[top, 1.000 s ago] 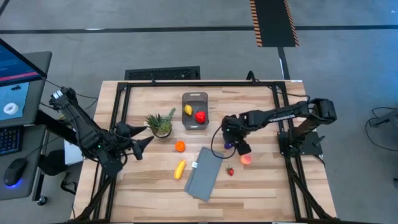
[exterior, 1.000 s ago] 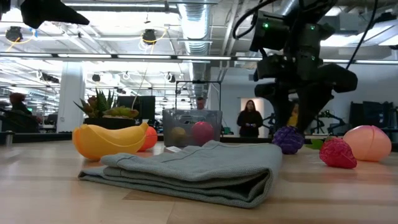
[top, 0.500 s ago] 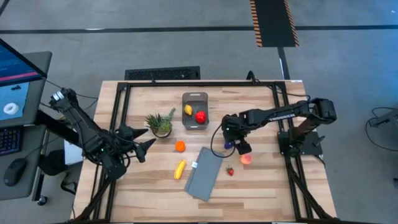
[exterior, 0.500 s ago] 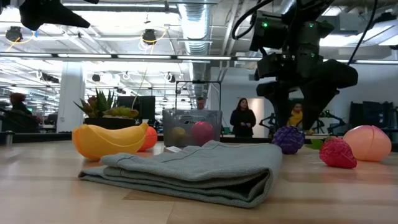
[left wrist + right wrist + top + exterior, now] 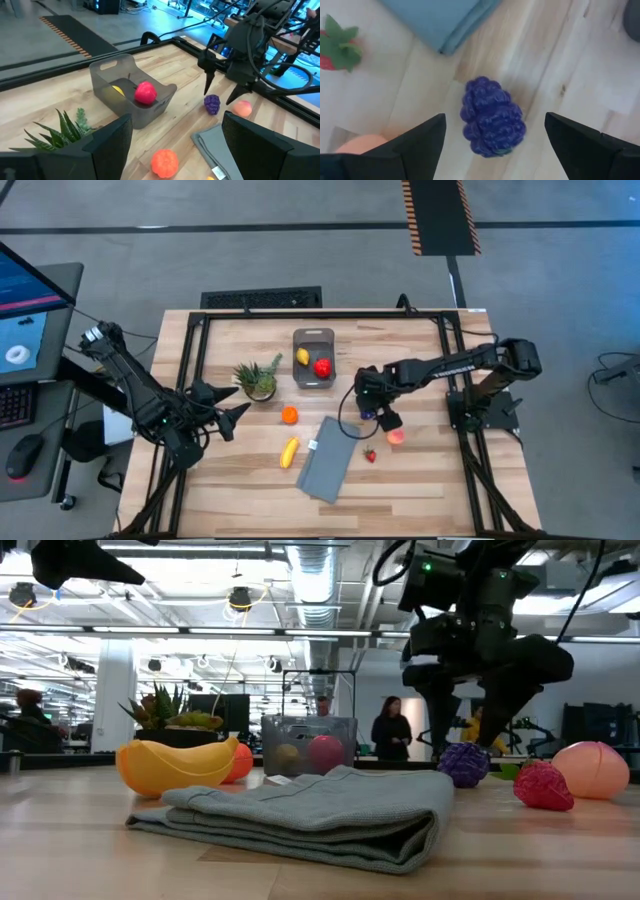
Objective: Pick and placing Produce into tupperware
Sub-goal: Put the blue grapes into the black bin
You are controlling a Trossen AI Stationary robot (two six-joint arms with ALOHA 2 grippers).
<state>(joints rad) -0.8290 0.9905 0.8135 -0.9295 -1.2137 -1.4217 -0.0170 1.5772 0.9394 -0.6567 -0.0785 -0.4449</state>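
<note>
Since a second ago your right gripper (image 5: 478, 736) has spread its fingers wide, straddling the grapes (image 5: 492, 117) on the counter (image 5: 420, 470) at centre right of the high view. Your left gripper (image 5: 240, 398) waits, fingers apart, near the pineapple (image 5: 258, 378).

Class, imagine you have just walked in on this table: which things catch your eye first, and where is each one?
The right gripper hangs with fingers open just above the purple grapes, which lie on the wood near the folded grey cloth. Toward the far side, the clear tub already holds a red fruit and a lemon. The left gripper waits open near the table's left edge, beside the pineapple.
</note>
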